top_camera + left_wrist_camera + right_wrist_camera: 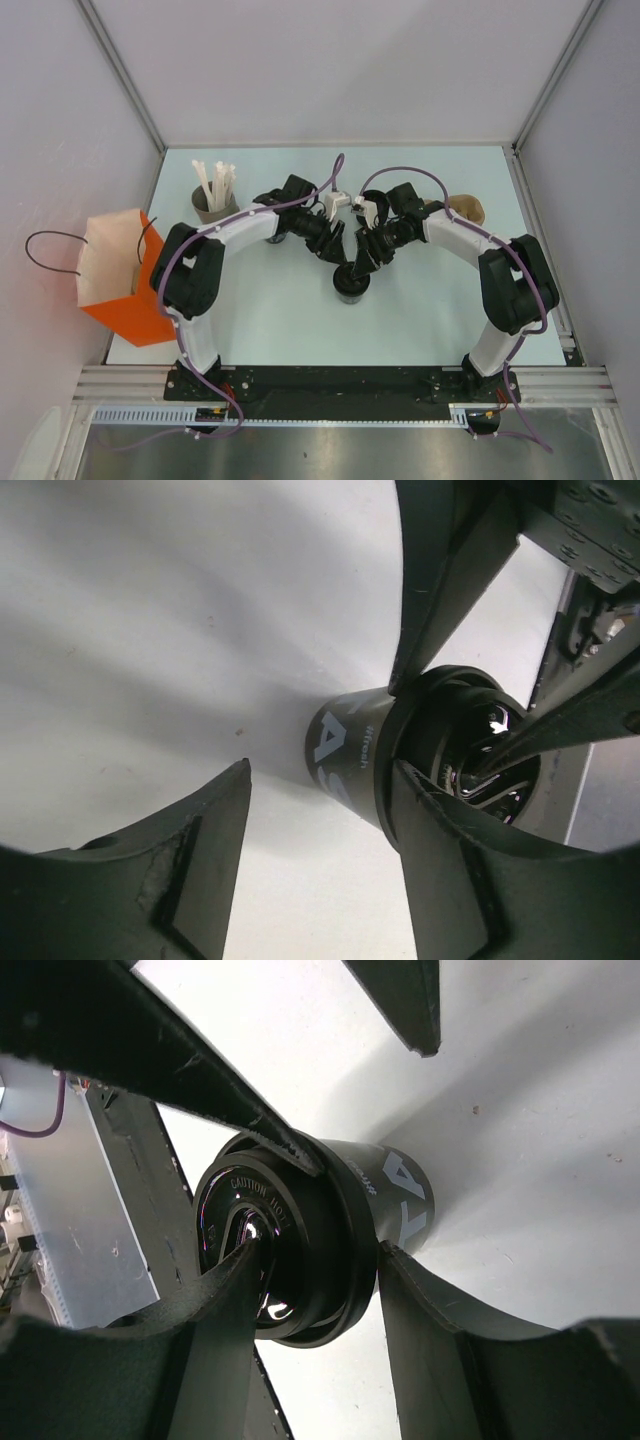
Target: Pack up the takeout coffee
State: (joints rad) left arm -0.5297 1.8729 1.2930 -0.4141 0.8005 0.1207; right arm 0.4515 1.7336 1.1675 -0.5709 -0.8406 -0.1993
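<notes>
**Top external view.** The takeout coffee (pixel 351 288) stands upright near the middle of the surface (pixel 440 330), slightly toward its near edge. The left gripper (pixel 338 262) and right gripper (pixel 364 262) reach it from opposite sides, both at its top. A grey cup of white straws (pixel 213 203) stands near the far left corner. An orange paper bag (pixel 118 285) sits at the left edge, partly off the surface.

**Left wrist view.** The left jaws stand partly open and hold nothing. One finger (pixel 470 870) touches the rim of the black lid (pixel 460 705). The other finger (pixel 170 860) is clear of the cup wall.

**Right wrist view.** The right jaws are closed about halfway, pinching the lidded edge of the coffee. One finger (pixel 200 1310) lies across the lid's top. The other (pixel 450 1340) presses the cup wall just below the rim, beside white lettering.
</notes>
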